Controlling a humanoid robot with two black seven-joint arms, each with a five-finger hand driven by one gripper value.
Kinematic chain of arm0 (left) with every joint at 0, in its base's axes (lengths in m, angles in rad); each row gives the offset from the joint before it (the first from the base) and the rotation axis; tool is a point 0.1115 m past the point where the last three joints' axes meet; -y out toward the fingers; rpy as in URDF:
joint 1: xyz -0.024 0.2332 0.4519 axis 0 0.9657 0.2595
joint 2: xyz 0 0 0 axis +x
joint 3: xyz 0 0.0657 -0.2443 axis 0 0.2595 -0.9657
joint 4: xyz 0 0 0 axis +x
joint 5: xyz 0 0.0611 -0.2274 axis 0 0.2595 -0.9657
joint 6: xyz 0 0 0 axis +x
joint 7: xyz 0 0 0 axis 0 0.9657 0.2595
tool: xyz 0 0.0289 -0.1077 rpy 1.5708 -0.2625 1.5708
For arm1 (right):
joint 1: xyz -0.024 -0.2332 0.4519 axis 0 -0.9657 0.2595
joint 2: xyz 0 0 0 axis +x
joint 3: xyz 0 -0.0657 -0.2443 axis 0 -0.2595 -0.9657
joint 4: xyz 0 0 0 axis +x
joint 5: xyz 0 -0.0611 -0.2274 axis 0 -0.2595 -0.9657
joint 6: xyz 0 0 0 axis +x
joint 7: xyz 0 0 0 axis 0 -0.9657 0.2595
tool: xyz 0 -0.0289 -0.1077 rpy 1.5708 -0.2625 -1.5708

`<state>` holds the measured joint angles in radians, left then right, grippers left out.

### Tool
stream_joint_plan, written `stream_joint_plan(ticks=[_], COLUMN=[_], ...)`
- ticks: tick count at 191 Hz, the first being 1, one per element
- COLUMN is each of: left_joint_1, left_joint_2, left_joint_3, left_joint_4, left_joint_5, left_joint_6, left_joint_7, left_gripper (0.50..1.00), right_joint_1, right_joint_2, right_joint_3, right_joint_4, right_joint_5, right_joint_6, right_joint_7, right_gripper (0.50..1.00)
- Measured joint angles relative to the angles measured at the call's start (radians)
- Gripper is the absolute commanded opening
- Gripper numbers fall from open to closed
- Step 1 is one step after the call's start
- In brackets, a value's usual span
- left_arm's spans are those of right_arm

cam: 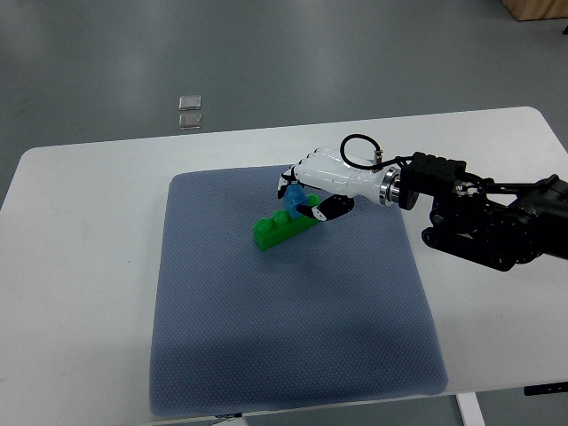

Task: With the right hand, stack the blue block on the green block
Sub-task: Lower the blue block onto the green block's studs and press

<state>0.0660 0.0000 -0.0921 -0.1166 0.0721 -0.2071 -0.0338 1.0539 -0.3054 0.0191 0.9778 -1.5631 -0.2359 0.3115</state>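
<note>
Where the grey mat (293,337) covers the middle of the white table (80,266), a green block (277,231) is seen lying just above the frame's centre. A blue block (293,197) is held directly over it, clamped in the curled fingers of the white right hand (321,182), whose black arm (484,213) is extended from the right edge.

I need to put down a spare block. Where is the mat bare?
The grey mat is bare across its near half and left side. It is crowded near the far edge, where the right hand holds the blue block over the green block.
</note>
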Motion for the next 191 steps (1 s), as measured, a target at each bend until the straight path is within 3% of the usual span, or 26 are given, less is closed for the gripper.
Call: stream_joint_plan(ticks=[191], left_joint_1=[0.000], left_joint_2=[0.000], left_joint_3=[0.000], left_joint_4=[0.000], left_joint_5=[0.000], left_joint_6=[0.000], left_joint_7=[0.000], left_gripper=[1.000], right_joint_1=[-0.023], right_joint_2=[0.036], right_joint_3=[-0.029], right_joint_4=[-0.042], right_joint_5=[-0.001], right_joint_6=[-0.032], right_joint_7=[0.000], right_gripper=[0.509])
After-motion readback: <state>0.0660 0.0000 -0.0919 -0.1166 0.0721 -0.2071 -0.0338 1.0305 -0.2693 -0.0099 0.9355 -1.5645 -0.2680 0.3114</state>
